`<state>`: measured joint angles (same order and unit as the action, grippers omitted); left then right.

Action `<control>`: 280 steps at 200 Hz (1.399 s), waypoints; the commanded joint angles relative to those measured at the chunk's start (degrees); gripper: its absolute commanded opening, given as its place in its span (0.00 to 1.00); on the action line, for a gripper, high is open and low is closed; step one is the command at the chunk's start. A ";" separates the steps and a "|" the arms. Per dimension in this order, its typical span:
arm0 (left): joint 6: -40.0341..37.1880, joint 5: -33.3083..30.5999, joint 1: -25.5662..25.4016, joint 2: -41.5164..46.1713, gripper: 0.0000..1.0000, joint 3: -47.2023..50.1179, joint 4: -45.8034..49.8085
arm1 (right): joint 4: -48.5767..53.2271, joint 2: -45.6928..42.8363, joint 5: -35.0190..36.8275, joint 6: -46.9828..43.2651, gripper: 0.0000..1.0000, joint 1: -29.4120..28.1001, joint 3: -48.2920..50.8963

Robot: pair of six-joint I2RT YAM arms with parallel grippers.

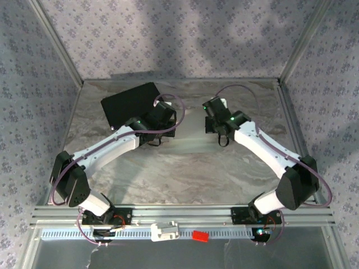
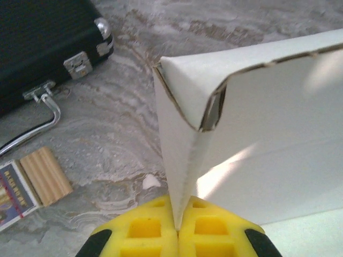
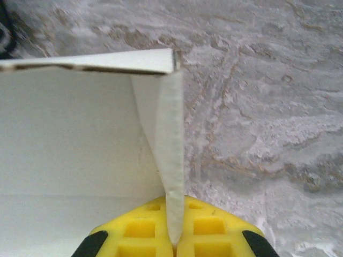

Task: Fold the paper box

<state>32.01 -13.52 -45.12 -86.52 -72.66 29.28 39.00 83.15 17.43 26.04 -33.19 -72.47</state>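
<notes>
The white thin cardboard paper box [image 2: 268,134] is in the middle of the grey marbled table [image 2: 123,144], between the two arms. The left gripper [image 2: 177,227] is pinched tight on one end wall. The right gripper [image 3: 174,235] is pinched tight on the other end's flap. The box looks light and bendy and could crease easily, so it is best held near the folds. A black hard case [image 2: 37,48] lies near.

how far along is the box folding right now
Done: the paper box has standing walls, and one corner is formed. In hand: the left end effector and the right end effector are each shut on a thin end panel of it. Left: that corner shows a gap and the inside looks open, so tucking and closing probably remain.
</notes>
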 commanded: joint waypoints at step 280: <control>2.57 5.83 1.12 -1.54 0.00 -2.59 -2.67 | 21.45 13.41 13.05 4.90 0.00 -7.55 -14.48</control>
<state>34.17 -9.87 -43.99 -87.66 -72.69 30.15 59.99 97.43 35.33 32.23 -40.56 -88.42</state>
